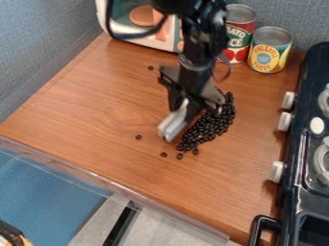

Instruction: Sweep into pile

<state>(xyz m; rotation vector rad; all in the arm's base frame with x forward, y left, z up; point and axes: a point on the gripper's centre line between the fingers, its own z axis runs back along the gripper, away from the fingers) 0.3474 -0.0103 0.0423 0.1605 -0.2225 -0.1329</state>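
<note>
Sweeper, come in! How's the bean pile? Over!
Gripper holding pale tool beside dark bean pile. Few stray beans outside. Cans behind, not in the way.

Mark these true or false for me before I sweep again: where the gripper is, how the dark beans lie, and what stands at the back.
1. The main bean pile lies beside the pale tool, on the side toward the stove. True.
2. Every bean is in the pile. False: strays lie apart, one near the back and one out past the pale tool.
3. The gripper hangs over the stove. False: it is over the wooden counter.
4. Two cans stand upright at the back. True.
</note>
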